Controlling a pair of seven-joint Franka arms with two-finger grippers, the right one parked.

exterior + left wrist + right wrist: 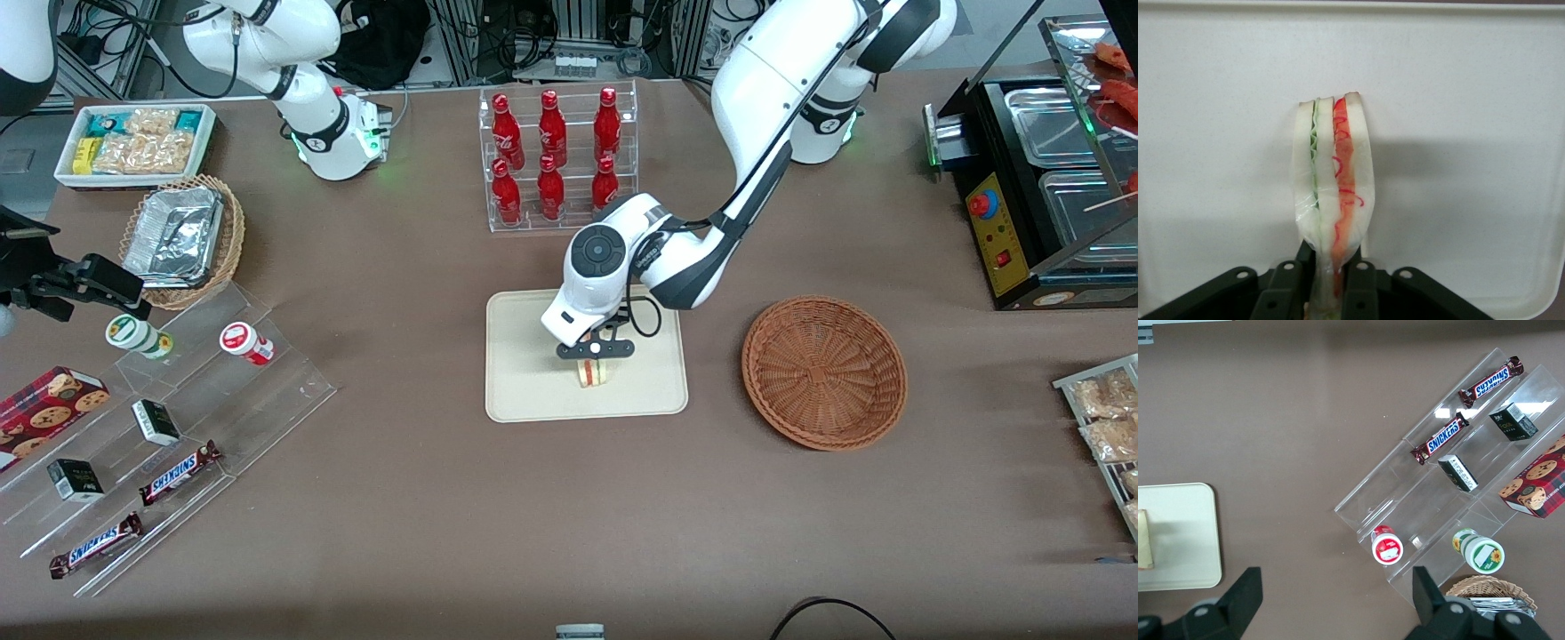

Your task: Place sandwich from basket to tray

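- The jaws of the gripper (596, 356) are closed on the sandwich (1333, 180), holding it on edge on the tray (524, 391).
- The basket (824, 371) is at 3 o'clock from the tray.
- Two bars (178, 472) read "SNICKERS".

A robotics lab staged as a snack shop: cola bottle rack (558, 158), tiered Snickers display (178, 470), cabling.

Six red bottles (552, 133) are counted in one clear acrylic rack (560, 93); at the parked arm's end of the table, two Snickers bars (178, 473), two small dark boxes (156, 421), two round lidded tubs (247, 343) and one red cookie box (49, 404) are counted. One reddish-brown wicker basket (824, 371), one lighter tan wicker basket (233, 233) and one cream rectangular tray (524, 391) are seen, and over that tray one gripper (594, 356) is clamped on one triangular white-bread sandwich (592, 373).
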